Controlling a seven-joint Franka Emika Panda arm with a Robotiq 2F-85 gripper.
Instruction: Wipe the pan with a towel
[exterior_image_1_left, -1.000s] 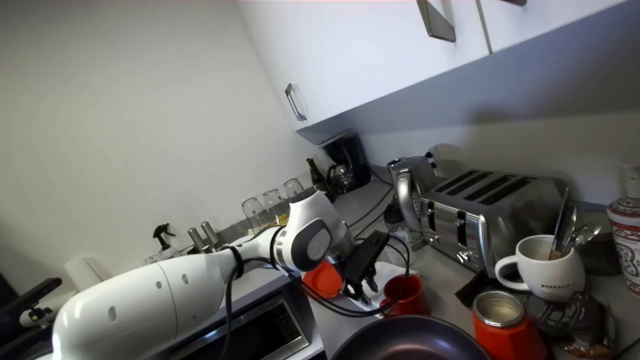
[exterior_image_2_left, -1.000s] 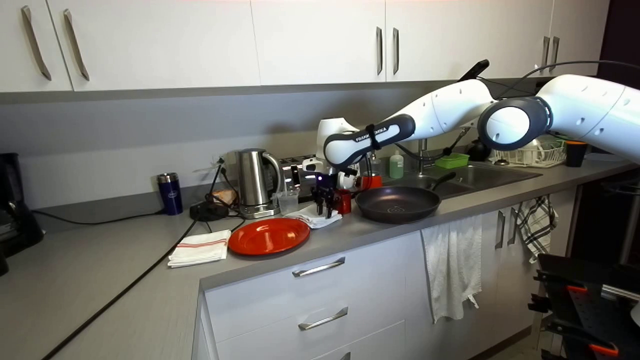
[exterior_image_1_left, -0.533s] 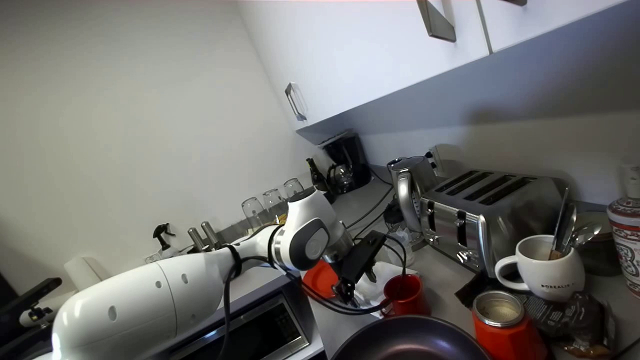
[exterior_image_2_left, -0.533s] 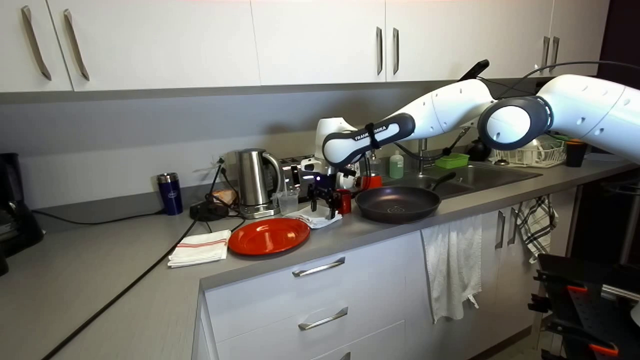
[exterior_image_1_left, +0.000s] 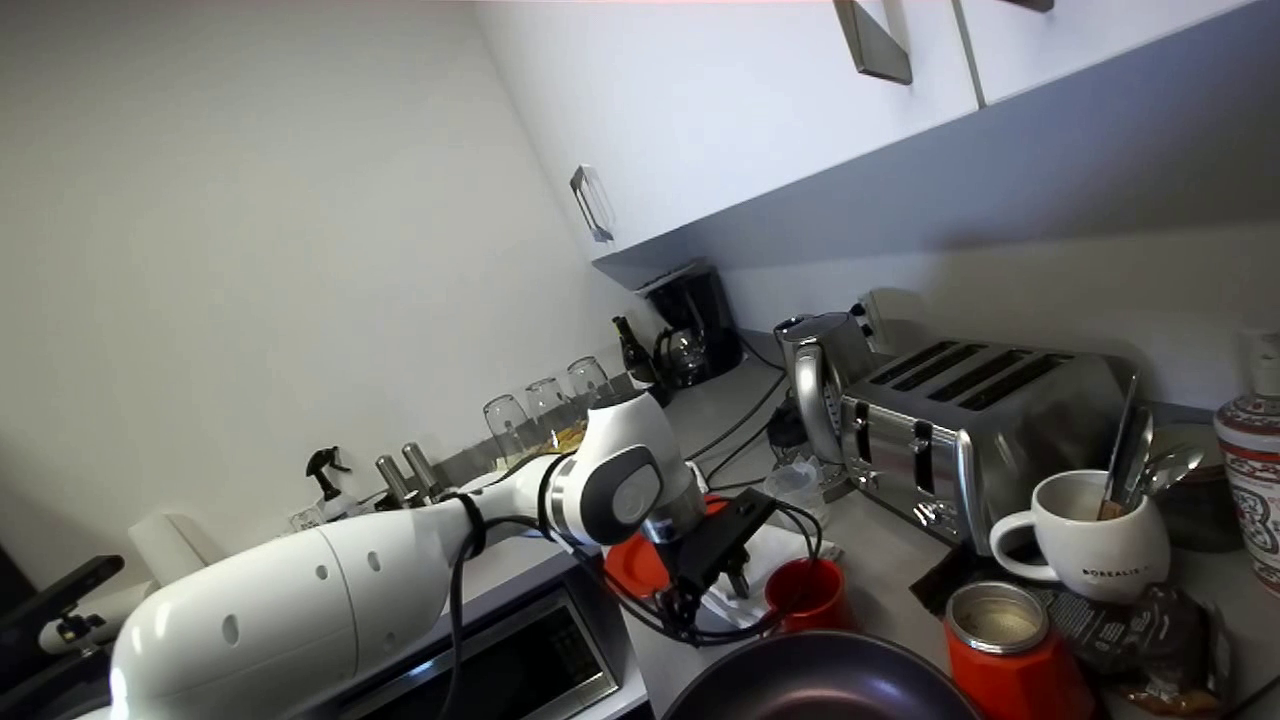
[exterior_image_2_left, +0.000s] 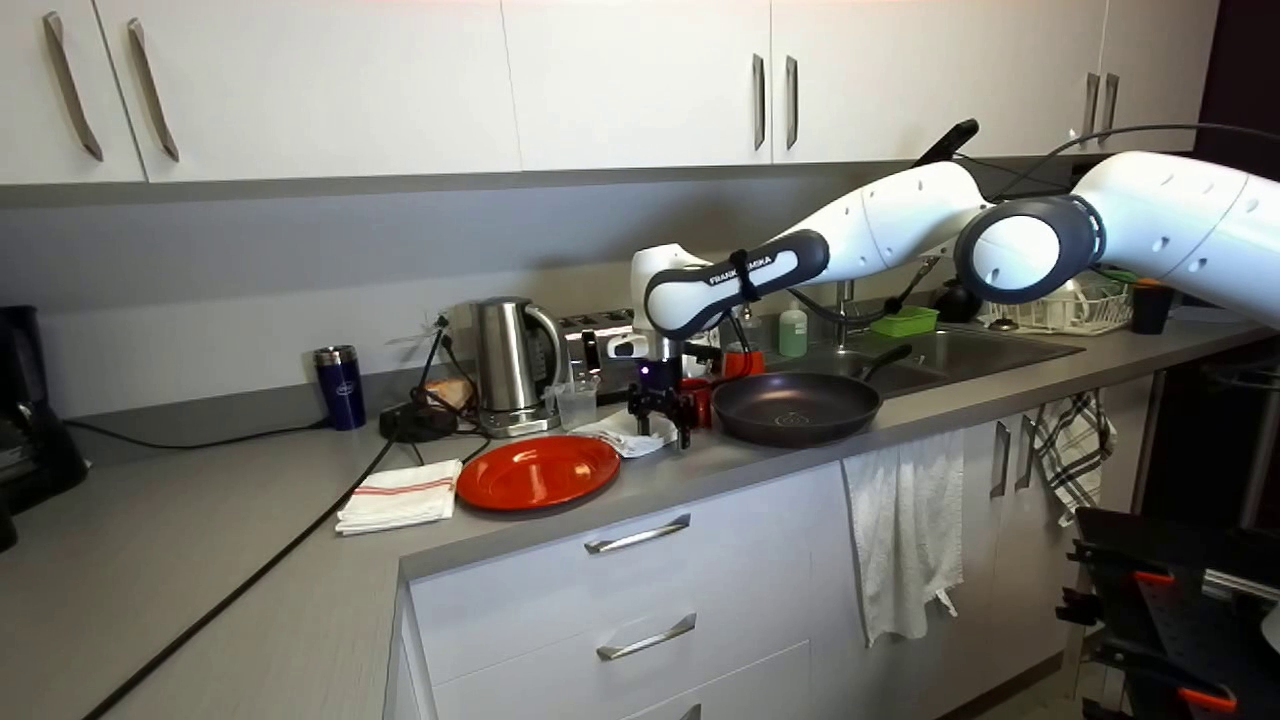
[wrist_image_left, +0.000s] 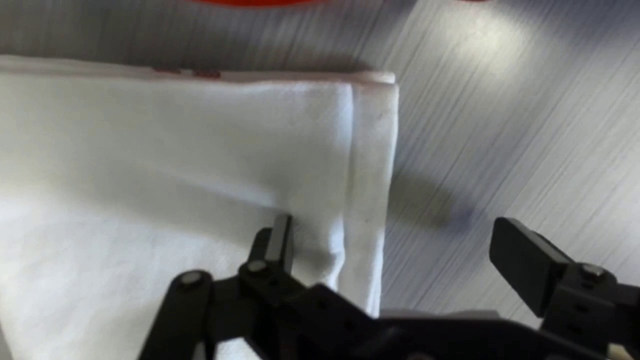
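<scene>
Across the grey counter (exterior_image_2_left: 150, 540) stretches the white robot arm (exterior_image_2_left: 905, 200), its wrist turned down. Next to the steel sink (exterior_image_2_left: 1030, 347) sits the dark pan (exterior_image_2_left: 797, 405), upright near the counter's front edge. Well apart from it lies the red plate (exterior_image_2_left: 540, 472), with a striped towel (exterior_image_2_left: 400, 503), folded, just beside it. Between plate and pan the white towel (wrist_image_left: 150, 145) lies folded on the counter, beneath the gripper (wrist_image_left: 392, 225). The red mug (exterior_image_1_left: 828, 603) stands between that cloth and the pan. The jaws are spread wide: one finger (wrist_image_left: 281, 245) is over the towel near its edge, the other finger (wrist_image_left: 525, 265) over the counter just past it. Whether either finger touches, I cannot tell.
</scene>
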